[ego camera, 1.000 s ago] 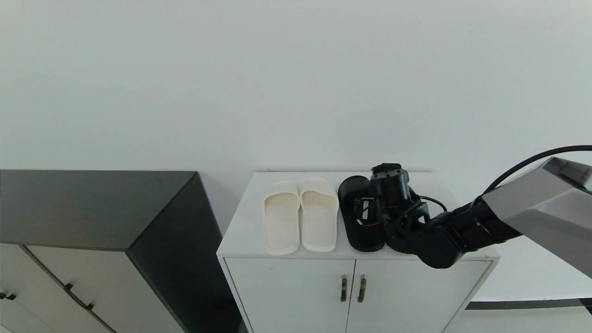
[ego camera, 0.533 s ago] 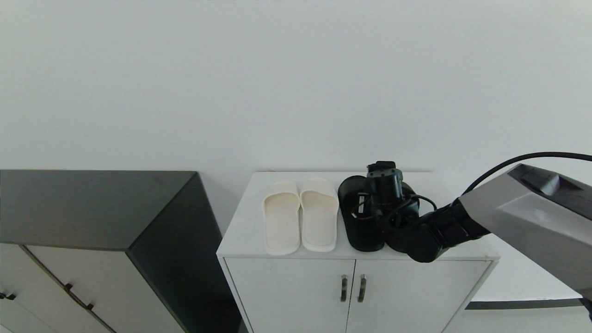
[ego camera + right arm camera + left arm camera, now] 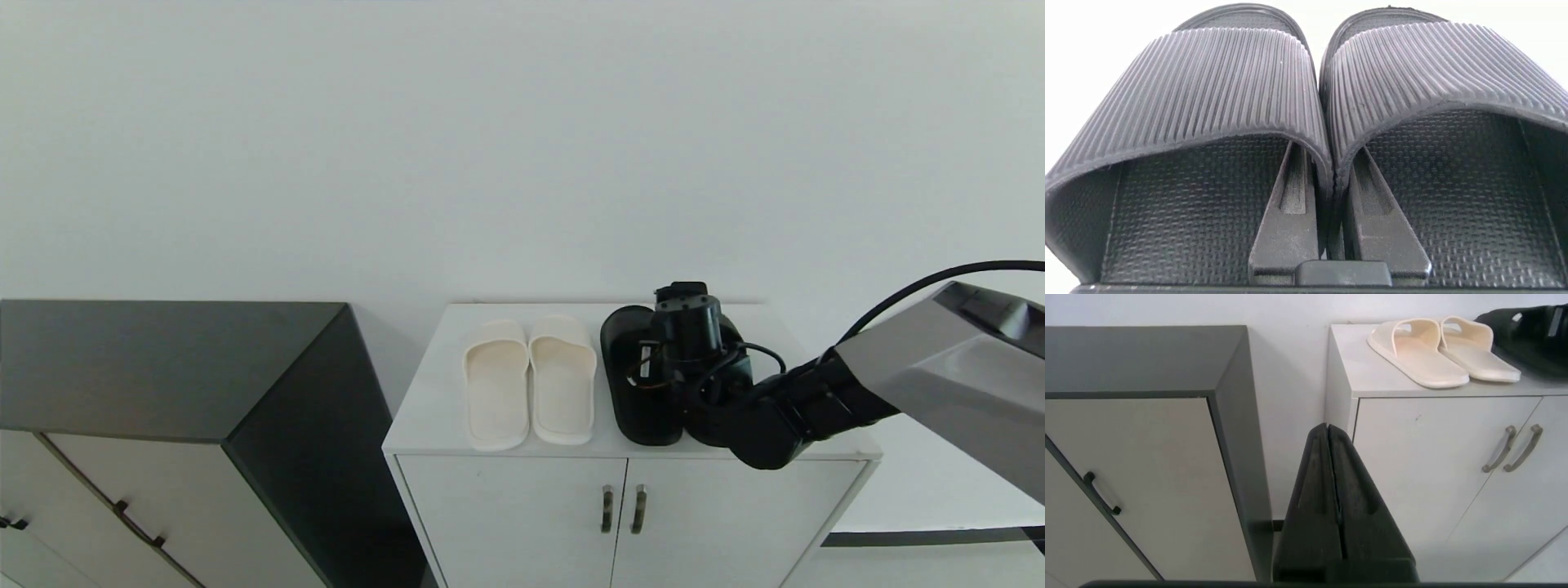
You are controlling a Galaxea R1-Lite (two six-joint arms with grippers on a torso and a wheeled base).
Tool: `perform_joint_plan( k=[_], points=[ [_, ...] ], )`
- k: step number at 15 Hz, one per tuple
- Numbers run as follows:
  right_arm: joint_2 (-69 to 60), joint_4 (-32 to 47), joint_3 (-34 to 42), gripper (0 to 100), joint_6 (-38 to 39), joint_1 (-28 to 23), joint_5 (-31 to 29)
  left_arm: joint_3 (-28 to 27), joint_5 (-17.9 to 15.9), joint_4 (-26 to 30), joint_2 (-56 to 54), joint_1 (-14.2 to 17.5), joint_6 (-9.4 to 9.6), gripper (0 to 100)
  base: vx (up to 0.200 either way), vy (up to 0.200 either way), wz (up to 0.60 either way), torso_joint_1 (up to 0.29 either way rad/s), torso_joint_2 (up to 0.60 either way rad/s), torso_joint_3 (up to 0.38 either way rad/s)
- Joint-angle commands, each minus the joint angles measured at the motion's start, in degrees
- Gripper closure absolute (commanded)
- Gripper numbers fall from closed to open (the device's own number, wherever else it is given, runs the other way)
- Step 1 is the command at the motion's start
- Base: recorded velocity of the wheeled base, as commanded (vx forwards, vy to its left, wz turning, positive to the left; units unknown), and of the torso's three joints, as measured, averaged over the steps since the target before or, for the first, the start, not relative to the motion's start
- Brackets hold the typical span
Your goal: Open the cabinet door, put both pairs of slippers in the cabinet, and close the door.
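Right claw (image 3: 1331,224): its two fingers (image 3: 1284,214) are reaching in under the ribbed straps, one into each of the black slippers (image 3: 638,392), and are pinching the pair's adjoining inner sides between them, with only a narrow gap left; I am seeing the pair sitting side by side on the right half of the white cabinet (image 3: 424,412) top, toes towards the wall, soles dimpled inside; I cannot tell whether it is resting or lifted clear.

Left claw (image 3: 1331,498): its fingers are pressing flat together with nothing between them; it is hanging low in front of the furniture, well apart from both pairs.

Cream slippers (image 3: 531,382): lying side by side, touching, just left of the black pair.

Doors (image 3: 514,523): both are sitting closed, handles (image 3: 620,508) meeting at the middle.

Dark cabinet (image 3: 163,367): standing just left of the white one.
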Motion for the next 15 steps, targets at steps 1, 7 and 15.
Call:
perform_joint_plan(
  k=[1,7,15],
  points=[
    [-8.33,-0.07,5.55,100,-0.30,1.13,0.02,0.01,-0.02,0.00,-0.02,0.00,0.00,100,0.000,0.000,0.00,0.000,0.00,0.000],
    [-32.85,-3.41,35.35,100,-0.83,13.17,13.38,0.01,-0.19,0.09,-0.02,0.00,0.26,100,0.000,0.000,0.00,0.000,0.00,0.000],
    [-39.00,-2.09,41.76,100,-1.44,15.02,22.70,0.01,-0.19,0.00,-0.02,0.00,0.26,100,-0.050,0.000,0.00,0.001,0.00,0.000]
  ],
)
